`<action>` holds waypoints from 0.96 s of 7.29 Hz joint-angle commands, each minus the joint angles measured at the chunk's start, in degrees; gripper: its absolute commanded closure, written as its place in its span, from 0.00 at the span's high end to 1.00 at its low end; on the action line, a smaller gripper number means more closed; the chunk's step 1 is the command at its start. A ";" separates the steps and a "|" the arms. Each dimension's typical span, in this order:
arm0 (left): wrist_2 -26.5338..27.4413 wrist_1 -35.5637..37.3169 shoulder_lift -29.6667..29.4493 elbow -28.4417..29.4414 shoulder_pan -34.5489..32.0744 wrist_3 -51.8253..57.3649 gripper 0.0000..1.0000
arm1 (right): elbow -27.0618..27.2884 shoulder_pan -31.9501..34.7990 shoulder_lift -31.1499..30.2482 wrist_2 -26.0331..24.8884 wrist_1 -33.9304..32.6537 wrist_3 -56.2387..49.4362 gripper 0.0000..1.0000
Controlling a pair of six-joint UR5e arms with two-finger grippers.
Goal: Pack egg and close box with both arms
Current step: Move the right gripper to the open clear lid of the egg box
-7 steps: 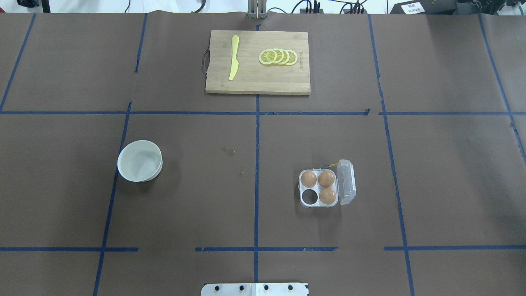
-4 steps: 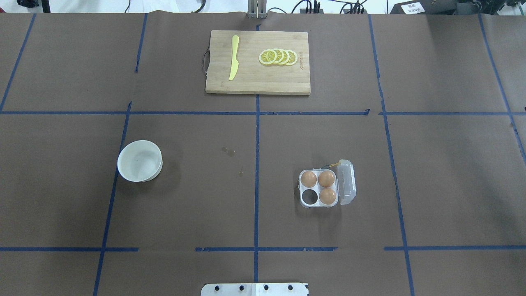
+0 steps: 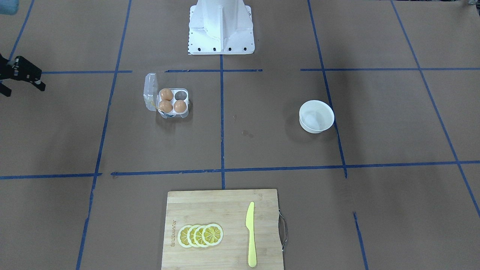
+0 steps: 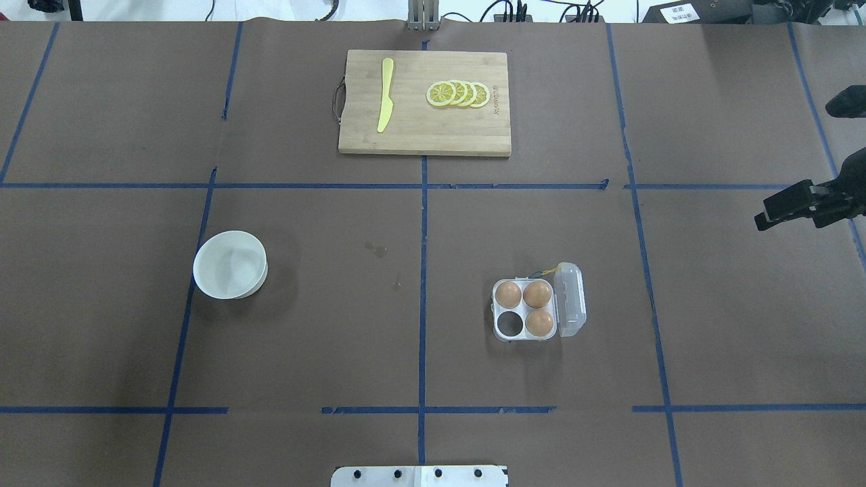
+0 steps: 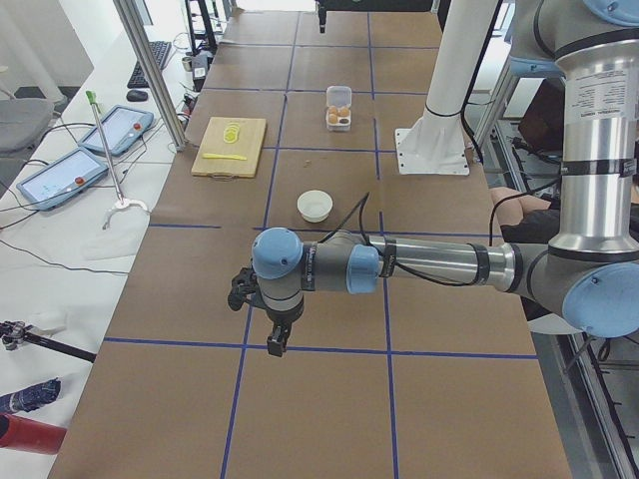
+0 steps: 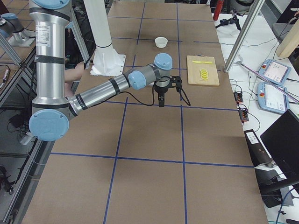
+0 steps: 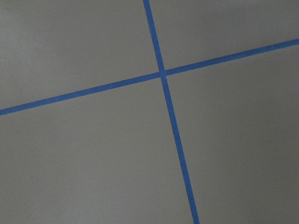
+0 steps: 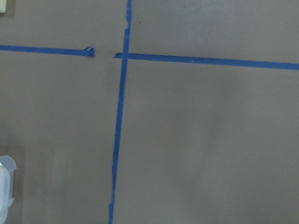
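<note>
The clear egg box (image 4: 501,310) stands right of centre with its lid (image 4: 572,301) open and upright on its right side. Three orange-brown eggs (image 4: 537,294) fill three cells, and the near-left cell (image 4: 509,325) is empty. I cannot tell which one is the task's egg. The box also shows in the front view (image 3: 185,113). My right gripper (image 4: 798,203) hangs at the table's far right edge, far from the box, with its fingers apart and empty; it also shows in the front view (image 3: 20,80). My left gripper (image 5: 275,334) shows only in the left side view, far off; I cannot tell its state.
A white bowl (image 4: 230,264) sits at the left and looks empty. A wooden cutting board (image 4: 424,135) with a yellow knife (image 4: 385,95) and lemon slices (image 4: 459,93) lies at the far middle. The white pedestal (image 3: 221,26) stands at the robot's side.
My right gripper has come into the overhead view at the right edge; before it was out of view. The box, eggs and bowl have not moved.
</note>
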 commanded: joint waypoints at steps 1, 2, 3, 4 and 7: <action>-0.29 -0.15 -0.60 0.05 0.04 -0.03 1.00 | 0.33 -12.83 0.32 -8.28 10.63 17.13 1.00; -0.29 -0.15 -0.70 -0.04 0.04 -0.03 1.00 | 0.15 -17.07 1.10 -11.11 12.15 21.82 1.00; -0.38 -0.15 -0.87 -0.04 0.04 -0.03 1.00 | -0.89 -20.24 3.90 -14.09 12.26 25.35 1.00; -0.46 -0.24 -0.96 -0.21 0.13 -0.03 1.00 | -2.73 -22.53 7.84 -15.34 12.26 28.26 1.00; -0.55 -0.24 -1.83 -0.39 0.04 0.06 1.00 | -8.98 -27.13 17.98 -21.67 12.26 34.26 1.00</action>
